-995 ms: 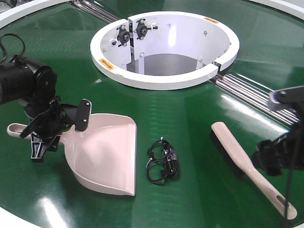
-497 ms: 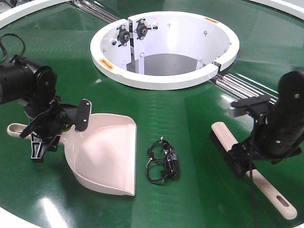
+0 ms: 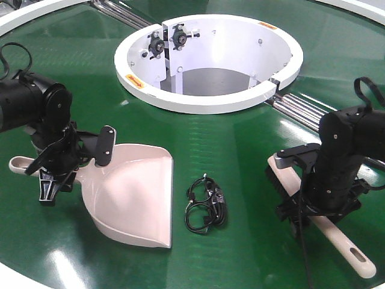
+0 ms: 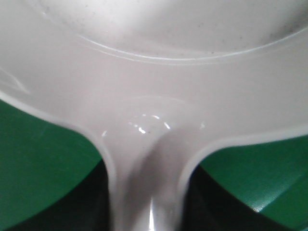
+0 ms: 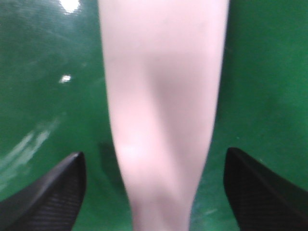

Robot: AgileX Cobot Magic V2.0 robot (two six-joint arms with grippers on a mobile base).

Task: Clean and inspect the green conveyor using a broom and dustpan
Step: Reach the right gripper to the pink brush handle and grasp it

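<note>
The beige dustpan (image 3: 135,192) lies on the green conveyor (image 3: 228,138) at the left, its lip towards the right. My left gripper (image 3: 66,165) is shut on its handle; in the left wrist view the handle (image 4: 147,187) runs between the dark jaws of the left gripper (image 4: 149,192), which press against both its sides. The broom (image 3: 344,245) lies at the right, bristles towards the ring. My right gripper (image 3: 313,211) is low over its handle and open. The right wrist view shows the right gripper (image 5: 151,159) with the broom handle (image 5: 161,106) between its fingers (image 5: 53,187), green gaps on each side.
A tangled black cable (image 3: 204,205) lies on the belt between dustpan and broom. The white central ring opening (image 3: 207,99) stands behind. Steel rollers (image 3: 307,114) run along the seam at the right, and the white rim (image 3: 24,15) shows at the far left.
My right arm has swung in from the right edge and come down over the broom handle. The left arm and the dustpan have not moved.
</note>
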